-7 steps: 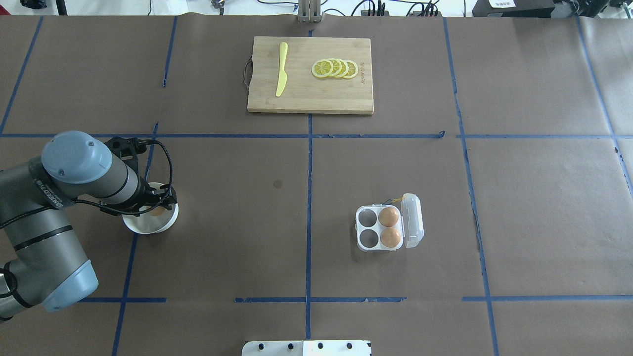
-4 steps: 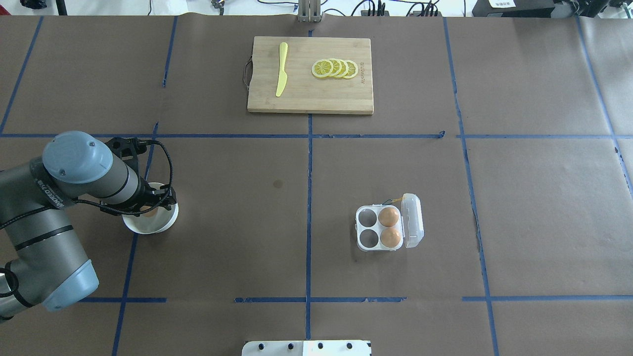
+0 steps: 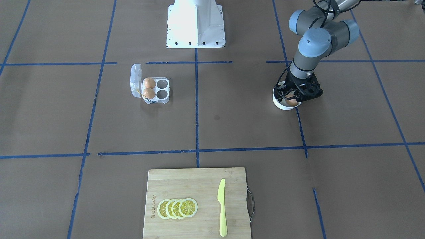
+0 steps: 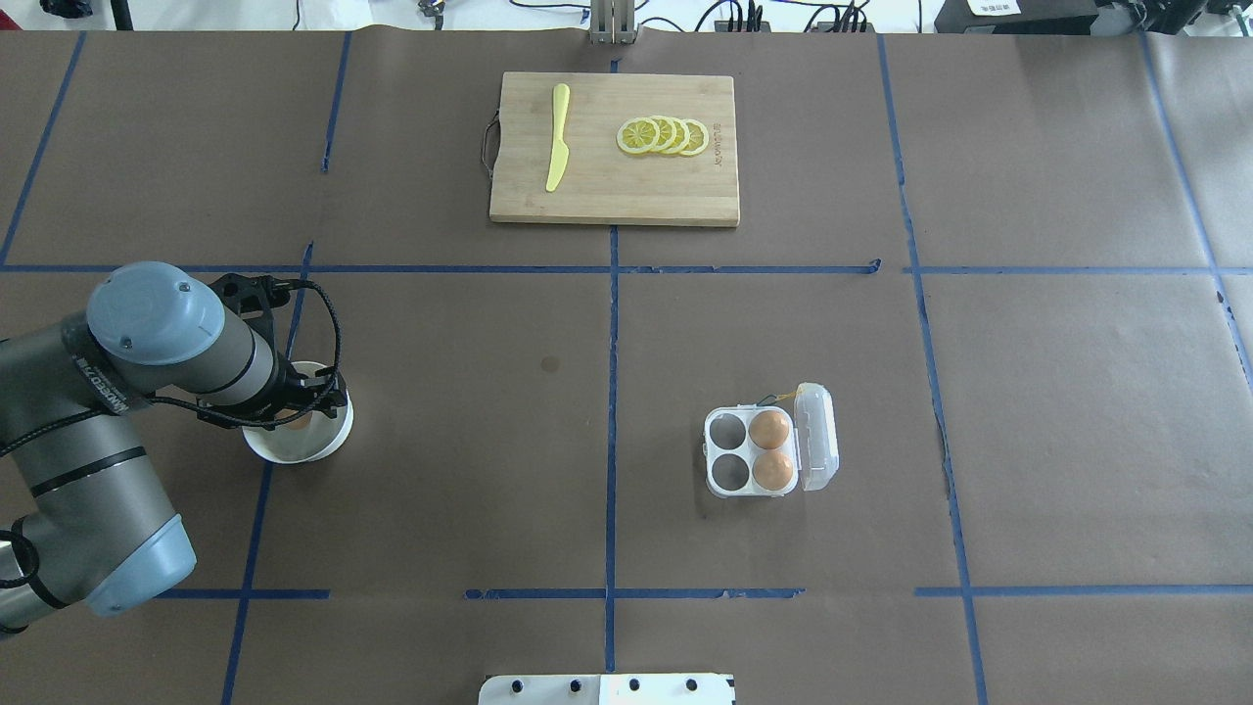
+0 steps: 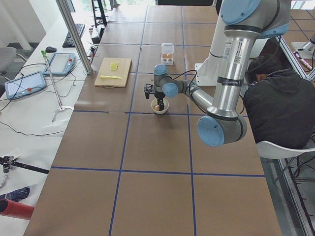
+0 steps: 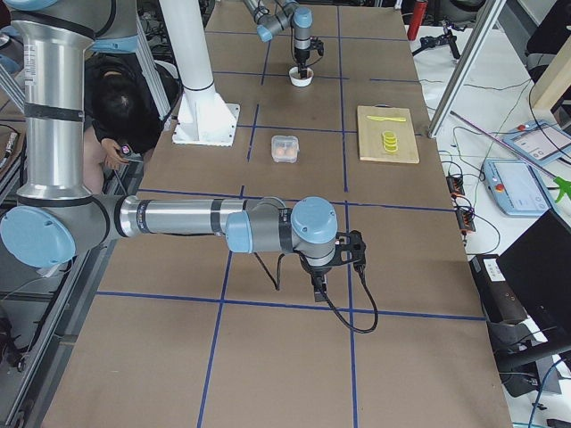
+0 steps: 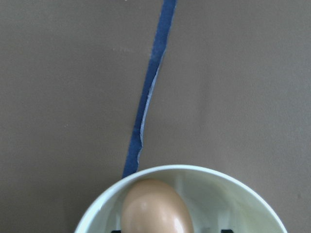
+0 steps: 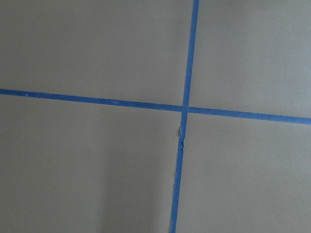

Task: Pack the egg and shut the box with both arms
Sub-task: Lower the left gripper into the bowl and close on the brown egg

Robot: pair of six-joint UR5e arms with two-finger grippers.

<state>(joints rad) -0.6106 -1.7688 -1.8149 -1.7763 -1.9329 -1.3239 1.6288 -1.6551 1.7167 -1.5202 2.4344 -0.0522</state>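
One orange-brown egg lies in a round white bowl at the table's left. My left gripper reaches down into the bowl with a finger on each side of the egg; in the left wrist view there is a gap beside the egg, so the jaws look open. The clear box stands right of centre with its lid open. It holds two eggs in its right cells; the left cells are empty. My right gripper shows only in the exterior right view, high over bare table, and it is open.
A wooden cutting board with a yellow knife and lemon slices lies at the far middle. The white pedestal stands at the robot's side. Blue tape lines cross the brown table.
The left gripper has settled a little lower and closer over the egg in the bowl, hiding more of it from overhead. The box and its eggs have not moved.
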